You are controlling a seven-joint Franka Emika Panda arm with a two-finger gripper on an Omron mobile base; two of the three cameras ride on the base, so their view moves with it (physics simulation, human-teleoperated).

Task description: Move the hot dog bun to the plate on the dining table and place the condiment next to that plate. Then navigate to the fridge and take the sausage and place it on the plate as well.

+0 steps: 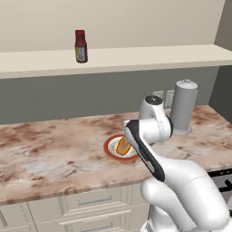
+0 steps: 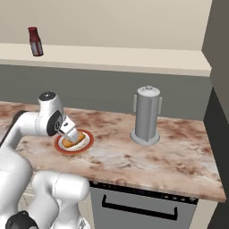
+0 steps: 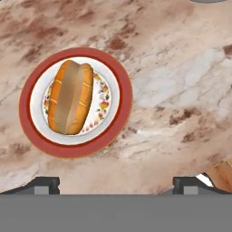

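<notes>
A: Where is the hot dog bun [image 3: 70, 97] now, and which way does it point?

B: It lies on a white plate with a red rim [image 3: 28, 127], on the marbled table [image 3: 181, 90]. In the hand view its long axis runs almost from top to bottom, a little tilted, with the paler split facing up along its length.

A: And the pincer [image 3: 117, 182]?

B: It hangs above the table, over the edge of the plate, with the fingers [image 3: 45, 183] spread wide and released. It holds nothing. The bun is up and to the left of the gap between the fingers in the hand view.

A: Is there free room around the plate?

B: Yes. The stone top is bare on all sides of the plate. A tall grey canister [image 2: 147, 115] stands well apart, to the right, near the back wall. The front edge of the table is not far from the plate.

A: Where is the condiment [image 1: 81, 46]?

B: Upright on the pale shelf [image 1: 136, 58] above the table, toward the left. It has a pale label, but the writing is too small to read.
</notes>
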